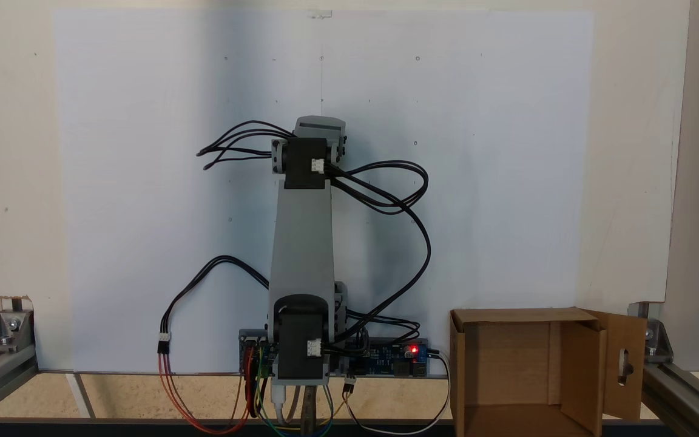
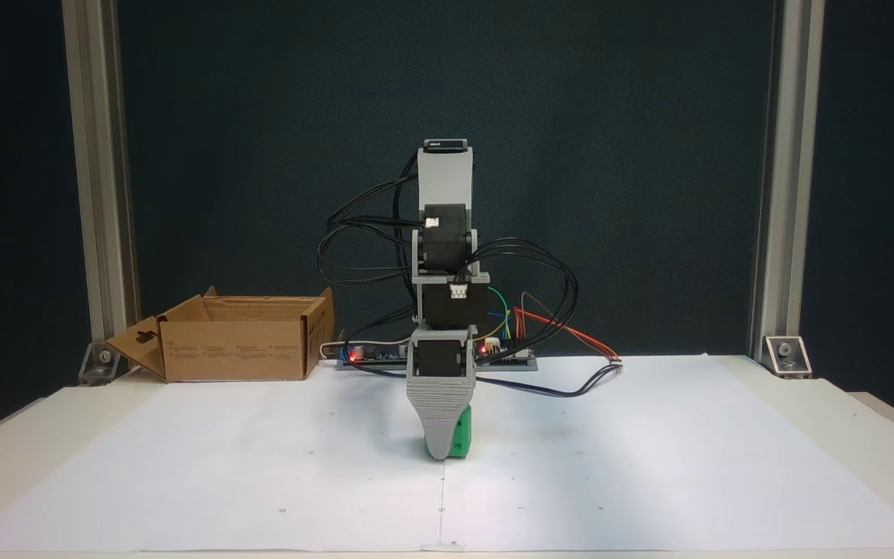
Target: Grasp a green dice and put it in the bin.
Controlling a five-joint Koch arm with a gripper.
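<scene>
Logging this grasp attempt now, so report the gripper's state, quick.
Gripper: down at the green dice on the white paper; one grey jaw hides the other, so open, shut or gripping cannot be told.

Dark backdrop [image 2: 649,155] between aluminium posts [image 2: 784,194]; white paper sheet [image 2: 649,481] over pale tabletop [image 2: 881,435].

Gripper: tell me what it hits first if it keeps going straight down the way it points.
The gripper points down at the white paper, with the green dice right at its tip, so it would likely meet the dice or the paper almost at once. Whether it already touches the dice is unclear.
</scene>
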